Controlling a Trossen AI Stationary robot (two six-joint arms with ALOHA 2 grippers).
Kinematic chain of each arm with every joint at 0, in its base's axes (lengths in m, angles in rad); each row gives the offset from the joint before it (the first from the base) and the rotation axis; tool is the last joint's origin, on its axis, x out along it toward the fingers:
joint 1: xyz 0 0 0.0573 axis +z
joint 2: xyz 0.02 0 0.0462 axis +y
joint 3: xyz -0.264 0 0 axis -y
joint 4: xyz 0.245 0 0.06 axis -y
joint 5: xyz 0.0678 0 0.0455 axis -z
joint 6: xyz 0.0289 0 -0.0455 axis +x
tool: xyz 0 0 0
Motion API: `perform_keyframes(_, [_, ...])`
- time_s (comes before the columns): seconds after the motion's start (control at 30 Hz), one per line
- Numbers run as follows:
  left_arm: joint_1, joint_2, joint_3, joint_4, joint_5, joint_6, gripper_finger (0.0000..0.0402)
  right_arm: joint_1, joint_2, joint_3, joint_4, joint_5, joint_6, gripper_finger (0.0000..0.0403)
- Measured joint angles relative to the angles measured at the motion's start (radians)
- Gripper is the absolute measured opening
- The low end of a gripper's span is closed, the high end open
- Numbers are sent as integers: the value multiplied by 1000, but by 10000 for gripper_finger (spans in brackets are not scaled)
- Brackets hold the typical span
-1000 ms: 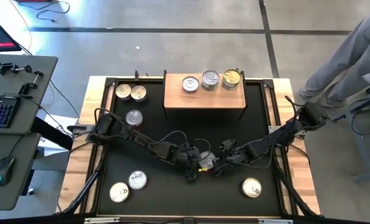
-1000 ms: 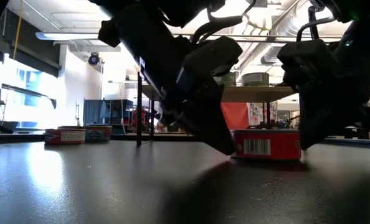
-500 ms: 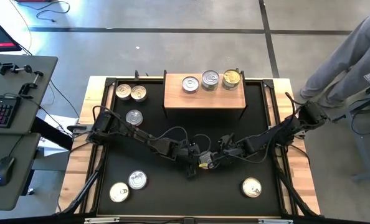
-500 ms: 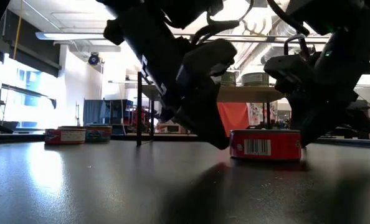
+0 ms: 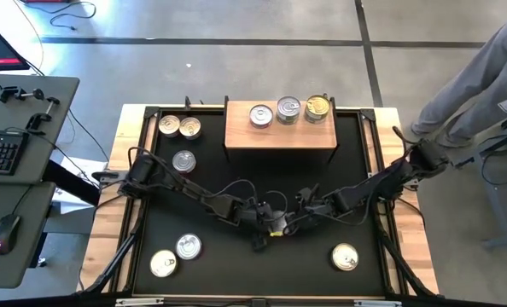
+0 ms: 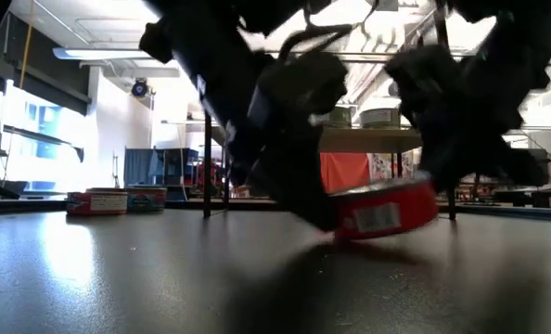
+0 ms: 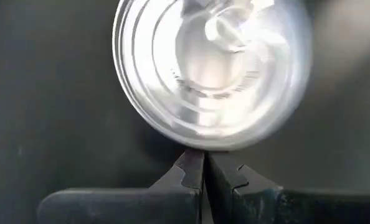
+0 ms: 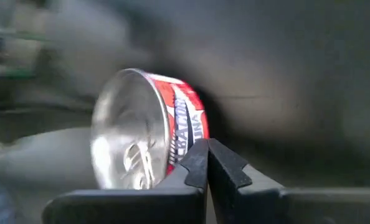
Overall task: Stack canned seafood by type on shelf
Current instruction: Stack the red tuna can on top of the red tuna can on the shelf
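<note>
Near the middle of the black mat-covered bench (image 5: 151,183), both dark arms meet around one small flat round tin with a red side label and a silver lid (image 6: 385,211). The tin is tilted: in the low view one side sits higher than the other, and only its lower edge seems near the mat. The left end effector (image 7: 205,168) has its two fingers pressed together, with the tips touching the rim of the silver lid, holding nothing. The right end effector (image 8: 207,155) also has its fingers together, the tips against the red side of the same tin, and it grips nothing. On the light-brown rectangular wooden shelf (image 5: 279,136) at the far side of the bench stand three tins in a row: a silver one (image 5: 260,115), a taller silver stack (image 5: 288,110) and a gold stack (image 5: 317,108). Two gold-lidded tins (image 5: 178,126) lie left of the shelf, a silver one (image 5: 183,160) near them, two tins (image 5: 175,256) at the near left and one gold tin (image 5: 345,257) at the near right. A person in grey clothing (image 5: 480,77) stands beside the bench at the right.
</note>
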Motion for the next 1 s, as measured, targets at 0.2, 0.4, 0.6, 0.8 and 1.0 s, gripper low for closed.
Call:
perform_keyframes(0.2, [0, 8, 3, -52, -27, 43, 0, 35, -6, 107, -119, -15, -8, 0])
perform_keyframes(0.4, [1, 9, 1, -30, -46, 104, 0, 72, -8, 180, -131, 14, -9, 0])
perform_keyframes(0.6, [3, 13, -2, 20, -58, 152, 0, 75, -8, 217, -131, 68, -9, 0])
perform_keyframes(0.8, [10, 34, -2, 126, -86, 165, 0, 73, -3, 216, -130, 79, -9, 0])
perform_keyframes(1.0, [23, 64, -1, 207, -57, 174, 0, 73, -3, 211, -142, 83, -9, 0])
